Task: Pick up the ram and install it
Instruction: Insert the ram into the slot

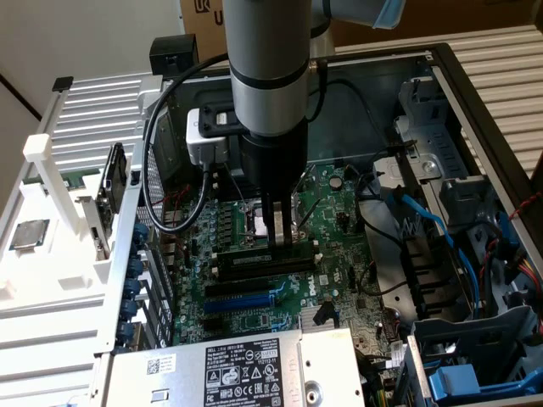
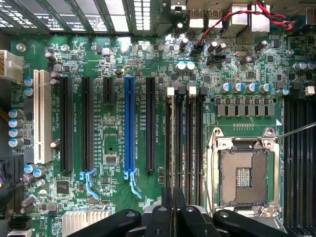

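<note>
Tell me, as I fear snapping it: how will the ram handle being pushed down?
Likely stiff but fragile: the ram is a thin, narrow board. Probably light, since the slim fingers hold it by a pinch at one spot.

A pale, plain wall [image 1: 93, 34] is seen at the back, on the exterior view's left. A brown cardboard box [image 1: 197, 15] with dark printed letters is seen before it, at the upper edge. White ribbed panels [image 1: 501, 72] are seen on both sides of the scene, and a white plastic rack [image 1: 51, 170] is seen at the left-hand one. Everything is lit unevenly, with bright glare and dark shadows.
</note>
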Available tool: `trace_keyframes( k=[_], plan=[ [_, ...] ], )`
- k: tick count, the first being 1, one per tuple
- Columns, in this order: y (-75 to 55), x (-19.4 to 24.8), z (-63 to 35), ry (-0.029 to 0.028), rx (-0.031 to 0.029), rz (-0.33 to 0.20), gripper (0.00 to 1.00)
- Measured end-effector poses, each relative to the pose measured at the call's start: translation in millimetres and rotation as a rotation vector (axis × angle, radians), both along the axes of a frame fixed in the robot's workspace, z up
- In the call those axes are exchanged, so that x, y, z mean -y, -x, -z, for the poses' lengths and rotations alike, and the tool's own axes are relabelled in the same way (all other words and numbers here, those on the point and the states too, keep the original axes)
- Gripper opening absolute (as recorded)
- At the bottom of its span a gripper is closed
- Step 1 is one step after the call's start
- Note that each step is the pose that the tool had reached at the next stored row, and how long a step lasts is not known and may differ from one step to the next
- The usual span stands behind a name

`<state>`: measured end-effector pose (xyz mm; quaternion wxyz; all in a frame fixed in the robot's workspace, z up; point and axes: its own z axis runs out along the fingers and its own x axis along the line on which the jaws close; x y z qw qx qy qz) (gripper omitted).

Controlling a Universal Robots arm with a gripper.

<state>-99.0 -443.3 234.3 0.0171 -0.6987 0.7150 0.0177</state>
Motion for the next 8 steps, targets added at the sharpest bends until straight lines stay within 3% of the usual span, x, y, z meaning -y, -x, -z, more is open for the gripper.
trace_keyframes(
  k=[8],
  plan=[
    [0.0, -0.6, 1.9, 0.0006, -0.0001, 0.000, 0.13]
  ],
)
